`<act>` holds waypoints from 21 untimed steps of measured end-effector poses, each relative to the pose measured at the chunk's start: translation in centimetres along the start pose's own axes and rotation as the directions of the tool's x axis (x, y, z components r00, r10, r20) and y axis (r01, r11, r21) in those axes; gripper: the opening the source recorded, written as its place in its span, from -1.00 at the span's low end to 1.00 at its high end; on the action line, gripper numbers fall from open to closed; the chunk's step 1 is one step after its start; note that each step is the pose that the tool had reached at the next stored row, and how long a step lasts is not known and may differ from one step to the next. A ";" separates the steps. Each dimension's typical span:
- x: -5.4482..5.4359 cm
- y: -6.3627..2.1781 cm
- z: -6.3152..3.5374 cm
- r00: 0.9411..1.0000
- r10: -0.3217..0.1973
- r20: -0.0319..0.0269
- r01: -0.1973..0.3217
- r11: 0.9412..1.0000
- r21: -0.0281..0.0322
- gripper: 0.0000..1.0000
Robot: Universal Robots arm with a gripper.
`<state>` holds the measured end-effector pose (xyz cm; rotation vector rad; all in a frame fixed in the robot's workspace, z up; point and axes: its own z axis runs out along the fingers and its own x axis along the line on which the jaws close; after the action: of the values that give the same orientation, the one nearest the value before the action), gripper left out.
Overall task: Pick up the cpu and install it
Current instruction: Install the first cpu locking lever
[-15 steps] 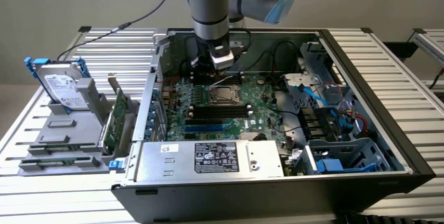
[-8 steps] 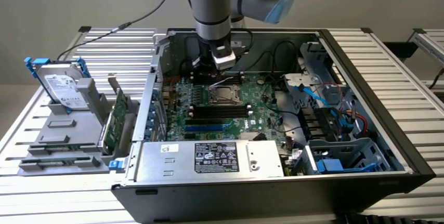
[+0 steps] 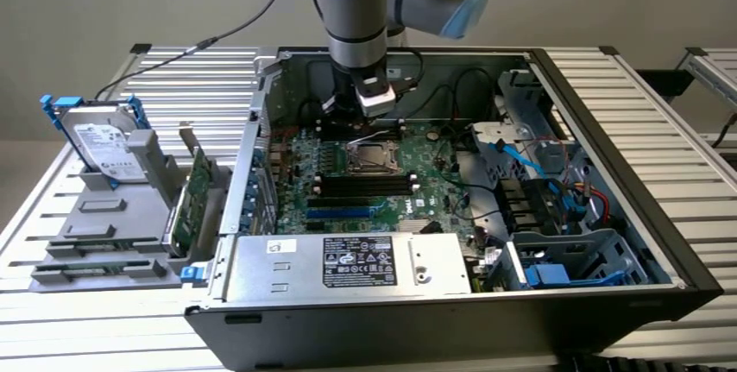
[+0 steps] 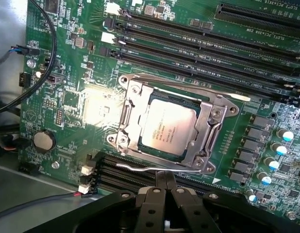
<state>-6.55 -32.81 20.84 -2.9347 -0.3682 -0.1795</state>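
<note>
CPU [image 4: 168,127] sits in the motherboard socket [image 4: 214,115], just beyond the tool [image 4: 165,177]. The tool is pressed together, holding nothing.

The cpu [image 4: 168,127] is a small, flat, square chip with a silver-grey metal top that carries faint lines of printed text. It lies flat, top face up, seated in the socket [image 4: 211,116] of the green motherboard [image 4: 67,104]; its edges run parallel to the socket's metal frame, which borders it on all four sides. Nothing grips or touches its top. Whether the frame is latched cannot be told. Long black memory slots [image 4: 198,46] run beside the socket on two opposite sides. In the exterior view the cpu [image 3: 371,158] sits level in the upper middle of the board, inside the open computer case [image 3: 645,173].
</note>
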 end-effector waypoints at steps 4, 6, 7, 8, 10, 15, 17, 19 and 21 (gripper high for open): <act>0.1 0.04 0.05 1.000 -0.011 0.002 0.011 1.000 0.002 -0.79; 0.1 0.04 0.05 1.000 -0.014 0.002 0.014 1.000 0.002 -0.79; 0.1 0.04 0.05 1.000 -0.015 0.002 0.015 1.000 0.002 -0.79; 0.1 0.03 0.03 1.000 -0.015 0.003 0.015 1.000 0.002 -0.79; 0.1 0.00 -0.15 1.000 -0.016 0.004 0.016 1.000 0.003 -0.79; 0.1 -0.18 -1.00 1.000 -0.015 0.009 0.015 1.000 0.004 -0.79; 0.0 -0.26 -1.42 1.000 -0.015 0.011 0.015 1.000 0.004 -0.79; -0.2 -0.37 -1.66 1.000 -0.015 0.013 0.015 1.000 0.005 -0.79; -0.6 -0.48 -1.72 1.000 -0.016 0.013 0.016 1.000 0.005 -0.79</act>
<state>-7.39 -32.81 22.52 -2.9300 -0.3931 -0.1615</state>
